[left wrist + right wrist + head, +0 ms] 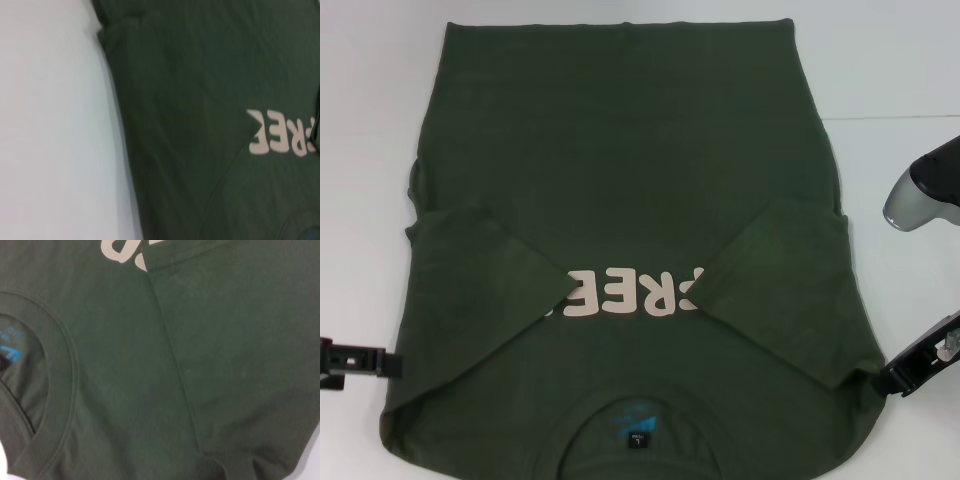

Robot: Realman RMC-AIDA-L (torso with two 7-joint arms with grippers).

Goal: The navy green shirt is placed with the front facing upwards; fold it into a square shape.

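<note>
The navy green shirt [620, 170] lies flat and front up on the white table [900, 70], with its collar [635, 415] nearest me. Both sleeves are folded inward over the chest. The left sleeve [485, 270] and right sleeve [785, 290] cover the ends of the cream letters [625, 292]. My left gripper [390, 362] sits low at the shirt's left edge near the shoulder. My right gripper [900, 375] touches the right shoulder edge. The left wrist view shows the shirt [200, 100] and its letters [280, 137]. The right wrist view shows the collar [60, 390] and a folded sleeve seam [170, 340].
A silver-and-black segment of my right arm [925, 190] hangs over the table to the right of the shirt. White tabletop [50, 125] borders the shirt on its left side. The shirt's hem stops short of the far end of the table.
</note>
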